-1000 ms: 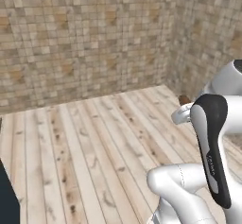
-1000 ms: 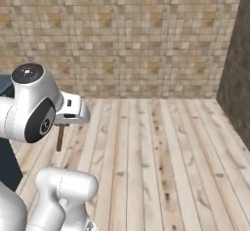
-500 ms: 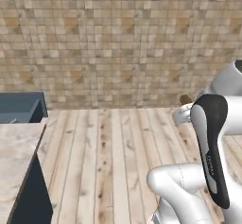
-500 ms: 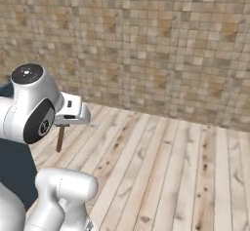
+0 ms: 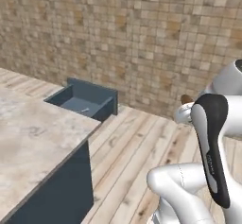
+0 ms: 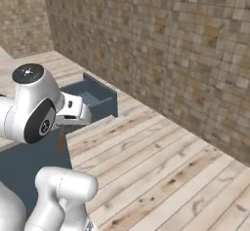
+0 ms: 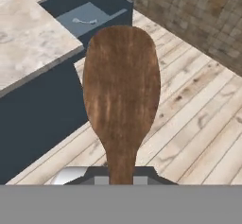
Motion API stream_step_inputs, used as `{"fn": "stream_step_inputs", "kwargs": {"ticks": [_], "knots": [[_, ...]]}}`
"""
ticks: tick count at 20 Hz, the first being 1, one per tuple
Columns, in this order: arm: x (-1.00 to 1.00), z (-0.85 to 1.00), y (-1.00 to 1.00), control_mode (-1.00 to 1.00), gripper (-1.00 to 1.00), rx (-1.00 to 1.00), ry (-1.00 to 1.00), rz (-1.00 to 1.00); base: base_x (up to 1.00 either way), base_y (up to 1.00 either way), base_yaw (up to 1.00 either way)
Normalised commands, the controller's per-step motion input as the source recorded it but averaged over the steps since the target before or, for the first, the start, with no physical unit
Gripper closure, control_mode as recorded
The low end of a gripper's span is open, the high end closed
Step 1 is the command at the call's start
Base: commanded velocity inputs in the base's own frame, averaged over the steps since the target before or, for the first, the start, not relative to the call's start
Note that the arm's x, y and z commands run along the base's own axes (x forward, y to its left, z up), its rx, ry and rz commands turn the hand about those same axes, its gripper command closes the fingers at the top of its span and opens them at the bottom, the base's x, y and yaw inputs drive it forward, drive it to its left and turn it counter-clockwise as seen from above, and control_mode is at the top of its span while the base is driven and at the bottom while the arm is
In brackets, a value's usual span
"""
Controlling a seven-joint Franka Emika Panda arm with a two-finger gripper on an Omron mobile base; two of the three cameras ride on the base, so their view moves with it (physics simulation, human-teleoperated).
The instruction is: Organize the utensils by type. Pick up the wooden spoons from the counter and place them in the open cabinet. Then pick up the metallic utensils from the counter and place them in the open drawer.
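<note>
The claw (image 7: 121, 178) is clamped on the dark reddish-brown spoon (image 7: 121, 95), with the open drawer (image 7: 97, 17) well ahead of it and what looks like the silver spoon (image 7: 84, 21) already inside, so only this drop seems left.

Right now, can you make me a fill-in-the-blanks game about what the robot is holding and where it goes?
1. The gripper is shut on a dark brown ____.
2. The open drawer already holds a silver ____.
3. The counter top looks like ____.
4. The floor is made of ____ planks.

Missing words: spoon; spoon; marble; wooden
</note>
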Motion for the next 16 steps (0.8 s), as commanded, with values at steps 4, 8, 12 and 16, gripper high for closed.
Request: {"fn": "stream_step_inputs", "kwargs": {"ticks": [4,8,12,16], "knots": [[0.00,0.00,0.00,1.00,1.00,0.00,0.00,0.00,0.55,-0.08,0.90],[0.00,0.00,0.00,1.00,1.00,0.00,0.00,0.00,0.39,-0.11,0.90],[0.00,0.00,0.00,1.00,1.00,0.00,0.00,0.00,0.32,-0.24,0.84],[0.00,0.00,0.00,1.00,1.00,0.00,0.00,0.00,0.09,-0.60,0.44]]}}
